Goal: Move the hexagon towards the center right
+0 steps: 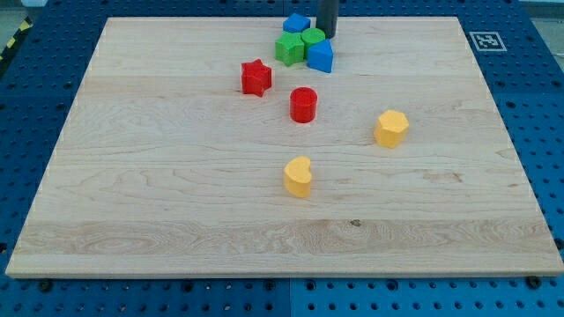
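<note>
The yellow hexagon [390, 128] lies right of the board's centre. My tip [327, 35] is at the view's top, at the back of a cluster of blocks, far up and left of the hexagon. It stands just right of a blue block [296, 24] and just above a second blue block [321, 55]. A green cylinder [312, 38] and a green star-like block [288, 48] complete the cluster.
A red star [256, 77] and a red cylinder [303, 104] lie left of the hexagon. A yellow heart-shaped block [299, 176] sits below centre. The wooden board [159, 194] rests on a blue pegboard; a marker tag [484, 40] is at the top right.
</note>
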Tool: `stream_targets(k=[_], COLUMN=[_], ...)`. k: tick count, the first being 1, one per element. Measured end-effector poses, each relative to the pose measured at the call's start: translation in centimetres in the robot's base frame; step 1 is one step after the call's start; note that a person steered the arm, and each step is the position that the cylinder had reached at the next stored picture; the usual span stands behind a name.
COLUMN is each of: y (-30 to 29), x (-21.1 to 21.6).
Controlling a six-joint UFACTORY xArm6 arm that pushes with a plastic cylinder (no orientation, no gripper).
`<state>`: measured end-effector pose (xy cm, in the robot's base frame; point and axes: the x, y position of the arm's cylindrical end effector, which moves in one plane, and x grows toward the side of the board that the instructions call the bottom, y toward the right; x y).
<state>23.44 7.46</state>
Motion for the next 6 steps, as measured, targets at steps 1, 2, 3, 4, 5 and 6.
stream_targets(k=[1, 2, 3, 4, 5, 6], y=[2.1, 2.3, 2.3, 3.0, 6.7, 8.0], x=[0.0, 0.0, 0.0, 1.5, 7.8, 13.8])
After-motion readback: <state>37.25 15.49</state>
